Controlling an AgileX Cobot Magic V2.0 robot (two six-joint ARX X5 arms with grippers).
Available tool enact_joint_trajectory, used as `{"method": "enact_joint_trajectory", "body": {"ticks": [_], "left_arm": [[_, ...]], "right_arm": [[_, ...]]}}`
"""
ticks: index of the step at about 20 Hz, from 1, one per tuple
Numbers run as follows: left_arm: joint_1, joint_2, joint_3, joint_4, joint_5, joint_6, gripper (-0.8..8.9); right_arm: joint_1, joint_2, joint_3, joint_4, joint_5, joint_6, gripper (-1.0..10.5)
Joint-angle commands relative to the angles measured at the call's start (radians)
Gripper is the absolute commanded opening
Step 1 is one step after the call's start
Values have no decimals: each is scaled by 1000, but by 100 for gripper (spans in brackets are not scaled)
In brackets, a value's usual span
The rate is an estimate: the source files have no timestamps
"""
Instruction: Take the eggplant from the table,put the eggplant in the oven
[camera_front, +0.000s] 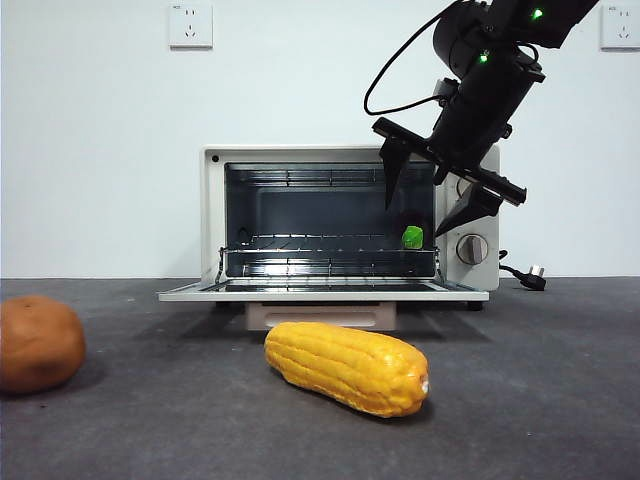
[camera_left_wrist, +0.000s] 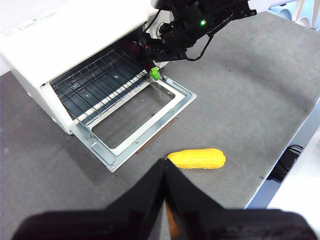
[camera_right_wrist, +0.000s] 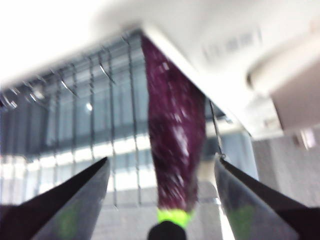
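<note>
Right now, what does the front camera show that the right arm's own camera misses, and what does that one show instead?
Only the front view shows the yellow corn cob and the round brown lump. Only the right wrist view shows the long glossy dark purple eggplant lying on the wire rack, between the right gripper's open jaws. Both show the cream-white toaster oven and the eggplant's green stem cap.

We look level across the table (camera_front: 560, 400) into the oven (camera_front: 215, 215) head-on, down on it from the left wrist, and close in from the right.
</note>
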Motion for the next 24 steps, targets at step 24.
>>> {"method": "enact_joint_trajectory", "body": {"ticks": [24], "left_arm": [[-2,-3,-6,10,2,11,-6]], "right_arm": [[1,-744,3,-686,-265,-429,347]]}}
